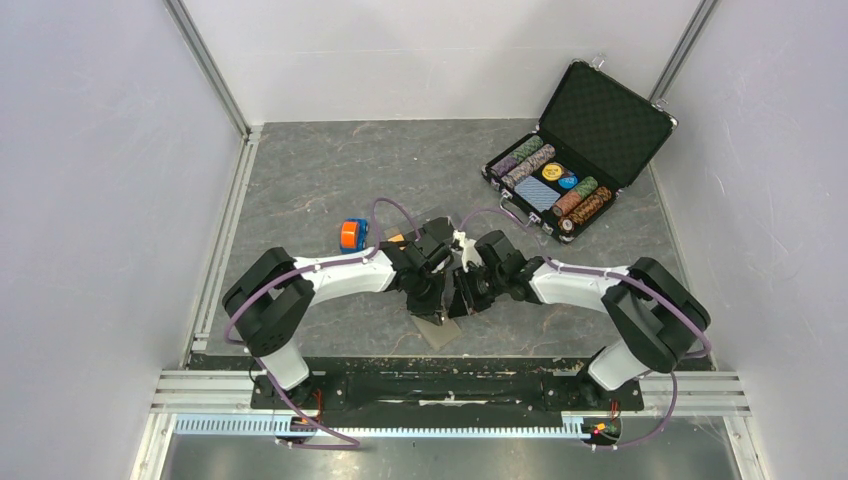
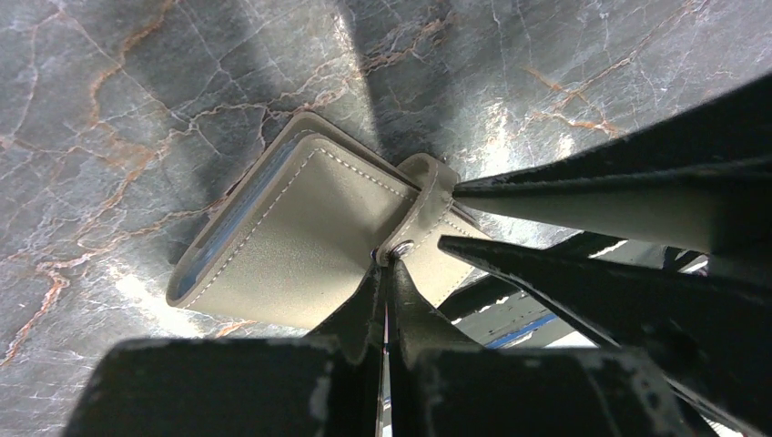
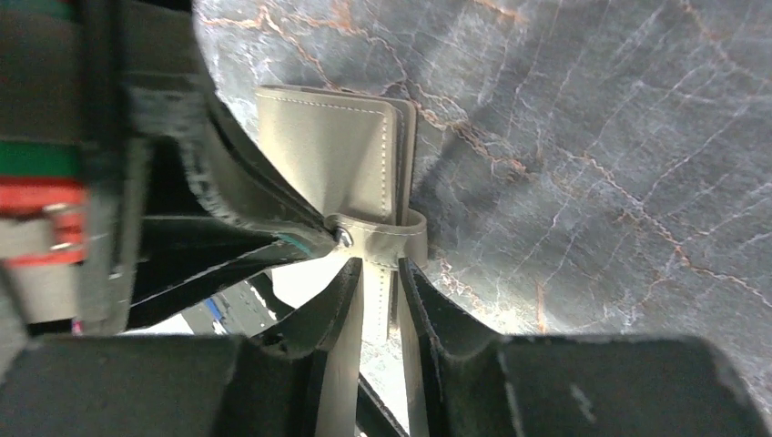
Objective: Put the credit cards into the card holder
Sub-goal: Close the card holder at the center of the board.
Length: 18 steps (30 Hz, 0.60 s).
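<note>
Top external view: your left arm (image 1: pixel 330 272) and right arm (image 1: pixel 580 280) lean in over the dark marbled table (image 1: pixel 330 170) and meet nose to nose close to its near edge. They are well apart from the open poker-chip briefcase (image 1: pixel 575 150) at the far right. A small orange-and-blue object (image 1: pixel 351 234) lies just beyond the left arm. Under the meeting point shows the card holder (image 2: pixel 300 237), grey-taupe and folded, with pale blue lining along its open edge. Your left gripper (image 2: pixel 386 269) is pinched fully closed on the holder's strap (image 3: pixel 387 238), its tips right at the small round snap (image 3: pixel 344 238). Your right gripper (image 3: pixel 380 266) comes in from the opposite side, jaws a little apart and straddling the same strap. Whether they press on it, you cannot tell.
</note>
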Available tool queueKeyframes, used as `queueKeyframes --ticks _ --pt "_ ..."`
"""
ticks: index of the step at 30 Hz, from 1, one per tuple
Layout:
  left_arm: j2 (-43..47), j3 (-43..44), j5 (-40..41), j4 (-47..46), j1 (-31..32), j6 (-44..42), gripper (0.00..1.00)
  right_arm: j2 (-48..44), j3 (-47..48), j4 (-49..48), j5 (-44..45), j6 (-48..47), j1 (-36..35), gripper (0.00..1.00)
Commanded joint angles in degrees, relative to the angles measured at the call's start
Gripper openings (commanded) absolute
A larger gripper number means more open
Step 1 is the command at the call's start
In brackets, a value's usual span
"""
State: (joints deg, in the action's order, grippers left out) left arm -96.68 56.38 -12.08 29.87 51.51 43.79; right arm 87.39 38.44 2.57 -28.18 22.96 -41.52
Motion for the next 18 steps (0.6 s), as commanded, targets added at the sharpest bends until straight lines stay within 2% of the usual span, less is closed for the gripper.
queueKeyframes --ticks 1,9,18 --pt "-0.44 -1.4 3.07 1.78 0.17 -1.31 0.02 2.46 0.68 -2.86 -1.17 0.63 -0.68 0.23" --pt "-3.86 -0.88 3.02 3.43 0.17 -2.22 0.02 4.83 0.26 -2.67 0.54 0.14 -1.55 0.22" --pt "-0.63 -0.22 3.73 2.65 0.17 -2.57 0.03 -0.87 0.94 -1.22 0.04 1.63 1.38 0.22"
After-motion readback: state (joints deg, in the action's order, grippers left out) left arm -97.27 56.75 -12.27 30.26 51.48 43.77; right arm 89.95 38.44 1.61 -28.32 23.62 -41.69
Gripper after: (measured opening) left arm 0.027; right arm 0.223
